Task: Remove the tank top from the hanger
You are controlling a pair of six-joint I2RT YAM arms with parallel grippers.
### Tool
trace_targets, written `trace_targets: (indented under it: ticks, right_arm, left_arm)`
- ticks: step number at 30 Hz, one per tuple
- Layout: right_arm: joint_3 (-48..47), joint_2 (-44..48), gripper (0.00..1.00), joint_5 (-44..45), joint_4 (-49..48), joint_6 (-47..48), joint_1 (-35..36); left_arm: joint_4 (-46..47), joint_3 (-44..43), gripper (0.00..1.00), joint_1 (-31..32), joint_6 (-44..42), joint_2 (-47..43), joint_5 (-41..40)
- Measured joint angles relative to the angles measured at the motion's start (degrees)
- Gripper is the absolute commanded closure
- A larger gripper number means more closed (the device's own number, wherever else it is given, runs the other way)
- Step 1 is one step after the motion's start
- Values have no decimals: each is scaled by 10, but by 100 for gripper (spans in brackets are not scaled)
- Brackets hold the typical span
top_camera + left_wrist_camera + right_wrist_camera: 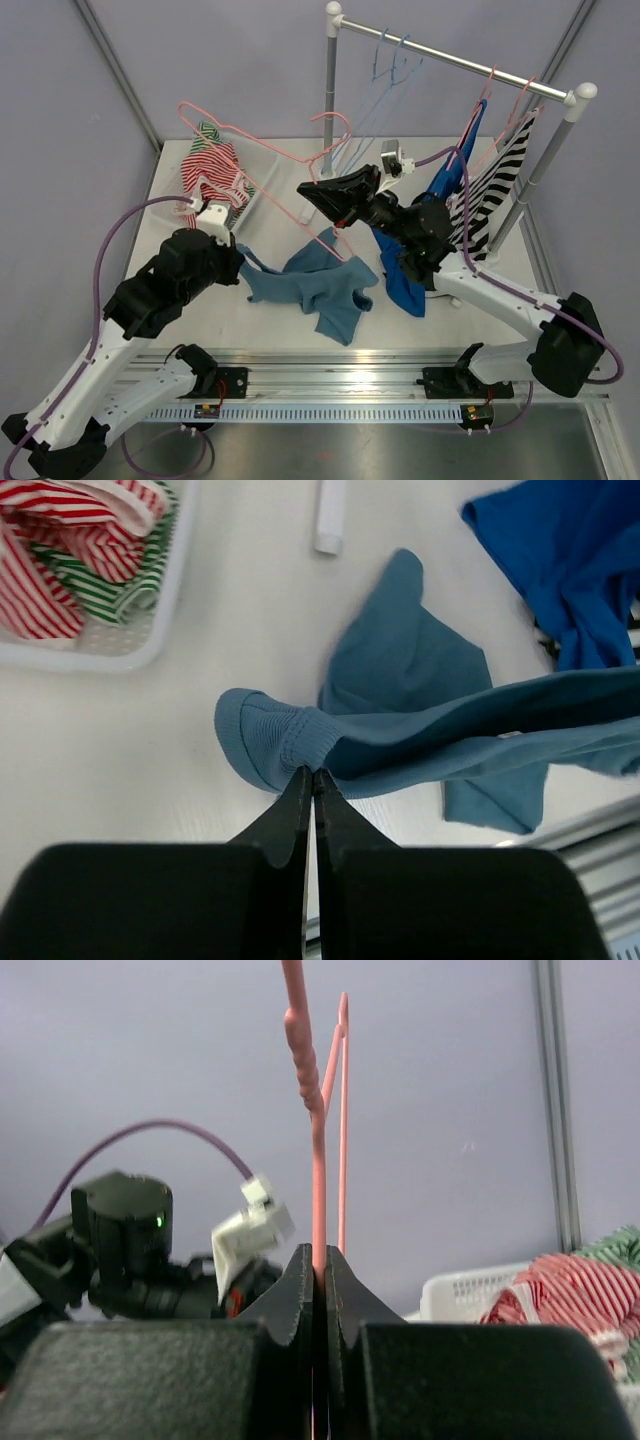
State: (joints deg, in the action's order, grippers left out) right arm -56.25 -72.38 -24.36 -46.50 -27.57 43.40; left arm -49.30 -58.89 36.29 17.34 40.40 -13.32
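A: Cloth item?
B: Tank top (420,730): matt knit cloth, ribbed at the hem.
A: Hard parts?
B: Hanger (318,1160): smooth plastic-like coating. Left end effector (312,772): matt plastic. Counter (150,760): smooth, faint sheen. Rail (450,55): polished metal.

The tank top (315,285) lay mid-surface (280,335) beneath the hanger (318,1180), basket (262,188) behind-left, garment rack (455,56) behind-right.

We log five hangers: one free pink hanger (318,1160), plus two hooked pink hangers (489,85) and two pale blue hangers (384,62) on the single rail (450,53). Outside the basket we count three garments: one teal tank top (318,282), one blue top (400,275) and one black-and-white striped piece (495,185). One white basket (90,658) holds striped clothes (60,550), and we cannot tell how many.
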Motion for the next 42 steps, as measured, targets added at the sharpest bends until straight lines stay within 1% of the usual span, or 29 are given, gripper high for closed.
trace_targets:
  ticks: [2, 6, 9, 12, 14, 16, 18, 20, 22, 23, 24, 27, 28, 30, 31, 33, 34, 35, 36, 37, 42]
  right_arm:
    - [-5, -34, 100, 44, -65, 8, 23]
    - [-35, -98, 100, 157, -163, 36, 52]
    - [-62, -120, 100, 223, -188, 60, 54]
    - [-76, -116, 100, 262, -177, 87, 54]
    - [-93, -101, 100, 287, -115, 108, 54]
    - [-130, -81, 100, 311, -4, 128, 54]
    - [-185, -63, 100, 326, 120, 146, 54]
    - [-220, -42, 100, 336, 208, 157, 54]
    - [-247, -14, 100, 345, 298, 169, 54]
    - [-263, -3, 100, 354, 347, 173, 54]
    - [-280, 3, 100, 364, 391, 174, 54]
    - [-341, 10, 100, 405, 536, 176, 55]
    - [-359, 11, 100, 422, 592, 175, 55]
    - [-371, 16, 100, 442, 657, 172, 55]
    - [-374, 19, 100, 454, 694, 170, 55]
    - [-380, 26, 100, 478, 758, 165, 55]
    - [-384, 31, 100, 491, 797, 162, 55]
    - [-388, 34, 100, 499, 821, 160, 55]
    - [-393, 39, 100, 508, 845, 157, 55]
    - [-399, 45, 100, 517, 866, 154, 55]
    - [-426, 75, 100, 563, 918, 146, 55]
  left_arm:
    - [9, 10, 100, 0, -12, 15, 35]
    - [31, 52, 100, 0, -26, 28, 64]
    - [29, 72, 100, 0, -25, 30, 49]
    - [26, 75, 100, -1, -17, 43, -7]
    - [24, 75, 100, -5, -10, 53, -36]
    - [24, 76, 100, -14, -6, 57, -52]
    - [25, 76, 100, -28, -6, 56, -56]
    - [29, 76, 100, -45, -6, 51, -49]
    - [33, 77, 96, -63, -7, 46, -35]
    - [37, 78, 93, -73, -9, 42, -25]
    - [41, 79, 87, -80, -10, 38, -17]
    - [49, 82, 75, -88, -14, 29, 3]
    - [55, 85, 64, -88, -14, 23, 12]
    - [58, 88, 54, -88, -17, 15, 22]
    - [58, 89, 42, -88, -19, 11, 27]
    - [61, 89, 31, -88, -23, 6, 35]
    - [63, 89, 22, -88, -24, 5, 39]
    - [64, 89, 17, -88, -25, 5, 43]
    - [64, 89, 7, -88, -25, 5, 46]
    - [65, 89, 1, -88, -26, 4, 48]
    - [66, 89, 1, -88, -24, -8, 55]
